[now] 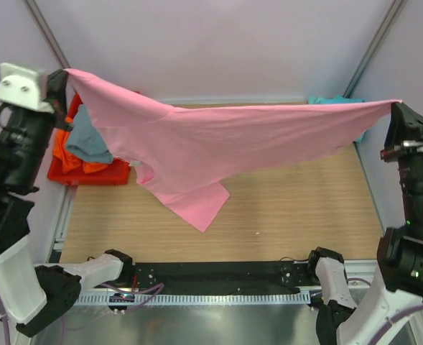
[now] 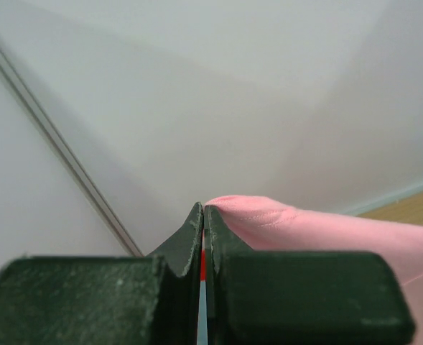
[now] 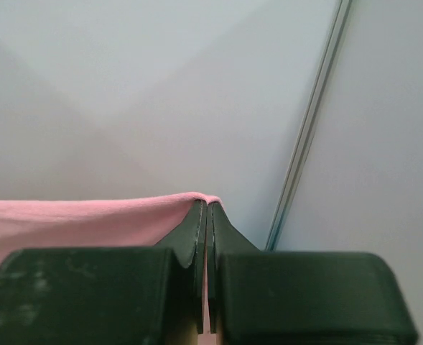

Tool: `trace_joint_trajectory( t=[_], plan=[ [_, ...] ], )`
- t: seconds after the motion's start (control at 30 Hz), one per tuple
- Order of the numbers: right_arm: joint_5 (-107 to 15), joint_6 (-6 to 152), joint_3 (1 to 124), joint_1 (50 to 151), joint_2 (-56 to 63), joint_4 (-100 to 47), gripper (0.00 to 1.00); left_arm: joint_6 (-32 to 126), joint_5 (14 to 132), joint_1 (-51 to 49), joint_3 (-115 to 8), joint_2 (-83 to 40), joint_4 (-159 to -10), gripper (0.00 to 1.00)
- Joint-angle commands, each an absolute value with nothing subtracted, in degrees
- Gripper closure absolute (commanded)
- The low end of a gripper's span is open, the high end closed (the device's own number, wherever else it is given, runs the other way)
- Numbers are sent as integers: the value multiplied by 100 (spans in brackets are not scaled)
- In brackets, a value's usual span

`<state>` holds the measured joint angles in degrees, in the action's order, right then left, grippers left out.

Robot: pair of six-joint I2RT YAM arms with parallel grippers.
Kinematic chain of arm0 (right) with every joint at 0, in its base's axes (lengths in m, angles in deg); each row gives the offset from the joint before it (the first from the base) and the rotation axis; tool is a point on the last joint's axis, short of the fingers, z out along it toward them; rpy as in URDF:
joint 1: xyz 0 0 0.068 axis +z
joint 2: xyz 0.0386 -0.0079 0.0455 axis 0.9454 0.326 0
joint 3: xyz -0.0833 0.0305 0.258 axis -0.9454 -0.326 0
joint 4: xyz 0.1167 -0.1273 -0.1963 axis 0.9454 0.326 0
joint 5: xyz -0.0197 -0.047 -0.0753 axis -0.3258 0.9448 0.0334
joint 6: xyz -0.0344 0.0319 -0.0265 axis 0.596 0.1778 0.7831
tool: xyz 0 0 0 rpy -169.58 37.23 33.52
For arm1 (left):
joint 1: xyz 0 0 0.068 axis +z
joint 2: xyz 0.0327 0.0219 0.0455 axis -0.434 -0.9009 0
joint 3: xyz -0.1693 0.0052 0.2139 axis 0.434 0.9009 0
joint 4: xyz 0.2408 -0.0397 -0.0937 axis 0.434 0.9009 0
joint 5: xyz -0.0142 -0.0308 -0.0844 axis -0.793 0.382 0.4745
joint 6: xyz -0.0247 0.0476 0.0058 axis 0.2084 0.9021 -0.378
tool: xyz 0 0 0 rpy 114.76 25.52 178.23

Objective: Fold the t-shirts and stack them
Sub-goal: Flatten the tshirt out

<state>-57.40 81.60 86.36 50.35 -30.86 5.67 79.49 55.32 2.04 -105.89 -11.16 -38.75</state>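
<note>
- a light wooden table top (image 1: 297, 208) takes up the middle of the overhead view, with a black rail along its near edge, where the arm bases sit.
- pale, plain walls close in the far side and both flanks; thin grey metal posts run up the corners.
- a red plastic bin (image 1: 60, 175) stands at the far left of the table. an orange cloth shirt (image 1: 71, 154) lies in it and a grey-blue cloth shirt (image 1: 89, 141) hangs over its rim.
- a teal cloth shirt (image 1: 333, 100) lies at the far right corner, mostly hidden.
- the pink short-sleeved cloth t-shirt (image 1: 218, 140) is in the air above the table, stretched taut between the two arms.
- its long axis runs left to right, with the top edge a nearly straight line from corner to corner.
- the rest of it sags toward the near left, and a sleeve and a pointed flap hang lowest. i cannot tell whether the flap touches the wood.
- the left gripper (image 1: 62, 75) is raised at the far left. its dark fingers (image 2: 189, 241) are pressed together on one corner of the pink cloth.
- the right gripper (image 1: 393, 108) is raised at the far right. its fingers (image 3: 193, 230) are likewise pinched tight on the opposite corner.
</note>
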Motion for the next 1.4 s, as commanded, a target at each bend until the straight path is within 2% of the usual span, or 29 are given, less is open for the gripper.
trace_joint_trajectory(
  t=[0.0, 0.27, 0.5, 0.7, 0.8, 0.9, 1.0, 1.13, 1.37],
  plan=[
    [-5643, 8137, 9264, 5023, -3328, 510, 99, 7633, 5902, 401, -11274, -837, -3926, 100],
    [-5643, 7978, 10389, 5023, -2986, 862, 99, 7579, 6044, 472, -12224, -1100, -3837, 100],
    [-5573, 8013, 10171, 5032, -2801, 625, 99, 7886, 5948, 463, -12463, -1601, -4004, 100],
    [-5669, 8057, 8670, 5023, -2748, 98, 99, 8028, 5965, 463, -11014, -1891, -4118, 100],
    [-5898, 8092, 7554, 5023, -2591, -105, 99, 8080, 5930, 463, -10021, -2137, -4381, 100],
    [-6214, 8153, 5915, 5023, -2336, -385, 99, 8194, 5807, 498, -8984, -2427, -5038, 100],
    [-6303, 8363, 4718, 5067, -1836, -1156, 99, 8151, 5859, 629, -8245, -2927, -5637, 100],
    [-5969, 8777, 4168, 5321, -678, -1897, 99, 8098, 5833, 840, -8041, -3841, -6201, 100],
    [-5521, 8848, 4949, 5787, 1011, -2346, 99, 7914, 5614, 999, -8849, -5353, -6518, 100]
  ],
)
